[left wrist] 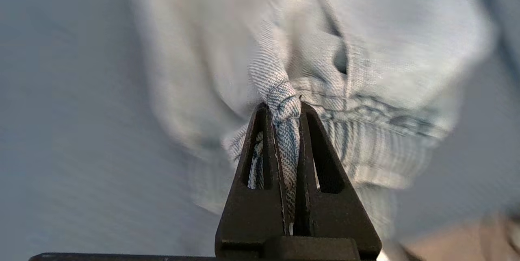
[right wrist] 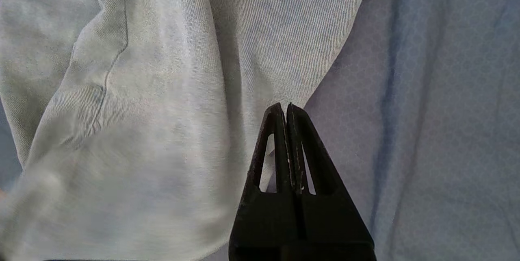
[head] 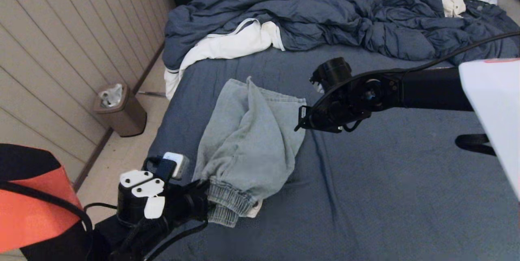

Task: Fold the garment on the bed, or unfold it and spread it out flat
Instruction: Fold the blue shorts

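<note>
The denim shorts [head: 248, 147] lie crumpled on the bed [head: 386, 179], bunched lengthwise, with the gathered elastic waistband [head: 227, 204] at the end nearest the robot and the leg hems pointing away toward the duvet. The left gripper [left wrist: 284, 108] has its fingers pressed together on a twisted bunch of that waistband; in the left wrist view the ribbed cloth is pinched between the two black fingertips, and the rest of the shorts spreads out beyond them over the sheet. In the head view the left gripper [head: 203, 202] sits at the near end of the shorts, touching them.

The right gripper [right wrist: 284, 108] has its fingers closed tip to tip with nothing between them. It hovers right at the side edge of the shorts, where the pale cloth meets the slate-blue sheet; whether the tips touch the fabric I cannot tell. In the head view the right gripper [head: 302, 120] is just beside the shorts' far right corner.

Beyond both grippers a rumpled dark blue duvet [head: 325, 17] lies heaped across the far end of the bed, with a white garment [head: 227, 45] against it. On the floor to the left of the bed stands a brown waste bin [head: 120, 110] holding a crumpled clear liner or wrapper.
</note>
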Controlling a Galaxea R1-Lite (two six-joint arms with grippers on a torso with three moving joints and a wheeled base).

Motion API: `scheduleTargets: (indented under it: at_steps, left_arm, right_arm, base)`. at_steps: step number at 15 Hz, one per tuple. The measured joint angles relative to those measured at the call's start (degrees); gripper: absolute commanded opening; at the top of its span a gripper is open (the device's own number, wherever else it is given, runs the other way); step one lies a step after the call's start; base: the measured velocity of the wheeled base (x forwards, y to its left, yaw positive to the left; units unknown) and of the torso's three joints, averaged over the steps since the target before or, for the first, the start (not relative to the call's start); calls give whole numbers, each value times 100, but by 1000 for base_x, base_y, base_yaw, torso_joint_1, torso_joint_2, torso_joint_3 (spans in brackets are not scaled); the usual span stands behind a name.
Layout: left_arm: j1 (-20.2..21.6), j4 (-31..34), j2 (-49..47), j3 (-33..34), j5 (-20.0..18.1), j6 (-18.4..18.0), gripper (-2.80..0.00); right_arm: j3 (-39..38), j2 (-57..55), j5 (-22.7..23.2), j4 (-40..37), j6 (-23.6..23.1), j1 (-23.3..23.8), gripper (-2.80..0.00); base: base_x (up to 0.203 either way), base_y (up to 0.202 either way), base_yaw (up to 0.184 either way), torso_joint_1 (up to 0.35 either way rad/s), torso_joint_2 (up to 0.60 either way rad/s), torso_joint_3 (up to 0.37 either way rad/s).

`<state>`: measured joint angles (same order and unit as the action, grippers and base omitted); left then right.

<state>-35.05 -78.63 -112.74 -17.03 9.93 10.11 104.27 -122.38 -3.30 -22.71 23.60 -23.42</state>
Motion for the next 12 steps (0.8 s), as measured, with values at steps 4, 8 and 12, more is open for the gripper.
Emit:
scheduleTargets:
  at_steps: [4,8,12]
  left_arm:
    - [971,102,76,-229,-580,-191,-280]
    - [1157,78,-229,-265,-743,-209,-280]
    - [1155,-210,-815,-371,-744,-209,-280]
  right_arm:
    - [15,-46,0,2,3,-1,-280]
    - [15,-66,-2,6,1,-1,-280]
    - [15,-69,0,2,0,0,-280]
  base:
    - [0,0,0,0,0,0]
    - [0,0,0,0,0,0]
    - [0,0,0,0,0,0]
